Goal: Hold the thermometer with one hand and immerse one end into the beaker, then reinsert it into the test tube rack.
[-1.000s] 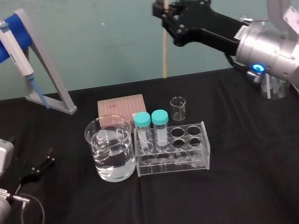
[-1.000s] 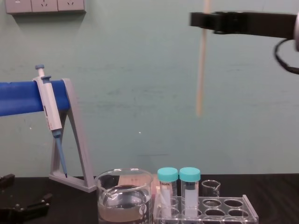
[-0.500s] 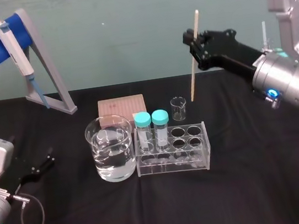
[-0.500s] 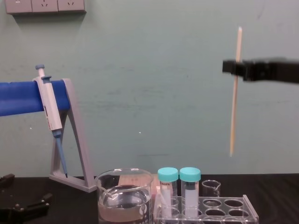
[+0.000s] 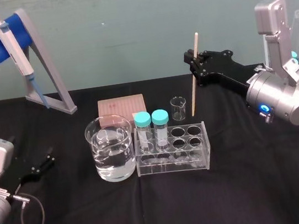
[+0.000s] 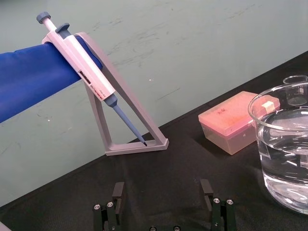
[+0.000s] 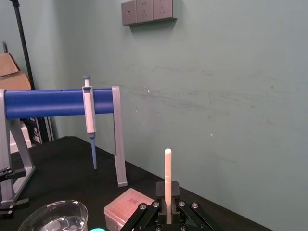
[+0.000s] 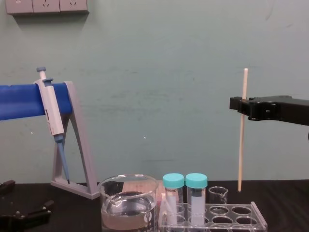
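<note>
The right gripper (image 8: pixel 245 104) reaches in from the right, jaws clamped on the near-upright thermometer (image 8: pixel 241 150), whose lower tip hangs above the test tube rack (image 8: pixel 251 212), right of the beaker (image 8: pixel 128 209).

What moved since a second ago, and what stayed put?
The right gripper, shut on the thermometer, came down and to the robot's right. The thermometer's lower end now hangs just above the right end of the rack, not in a hole. Nothing was let go. The left gripper stayed open, low at the left. The beaker and rack did not move.
</note>
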Tool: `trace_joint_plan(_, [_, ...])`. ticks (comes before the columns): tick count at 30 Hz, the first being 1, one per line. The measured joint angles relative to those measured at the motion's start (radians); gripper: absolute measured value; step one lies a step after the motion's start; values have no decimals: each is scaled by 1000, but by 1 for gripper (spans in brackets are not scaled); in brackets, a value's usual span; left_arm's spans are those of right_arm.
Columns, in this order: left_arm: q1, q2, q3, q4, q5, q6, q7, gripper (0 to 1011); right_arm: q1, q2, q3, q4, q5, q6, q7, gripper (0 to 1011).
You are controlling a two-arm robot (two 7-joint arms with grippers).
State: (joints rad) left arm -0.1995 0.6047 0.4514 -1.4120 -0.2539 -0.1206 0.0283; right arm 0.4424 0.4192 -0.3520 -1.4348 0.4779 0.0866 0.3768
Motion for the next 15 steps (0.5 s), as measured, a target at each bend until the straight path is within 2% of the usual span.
trace_joint_plan(8, [0,0,0,0,0,0,0,1004,7,-18,2,16,-11,2,9,55])
trace_joint_plan(15, [0,0,0,0,0,0,0,1004,-9,-22,13,-14,-14,16,2,55])
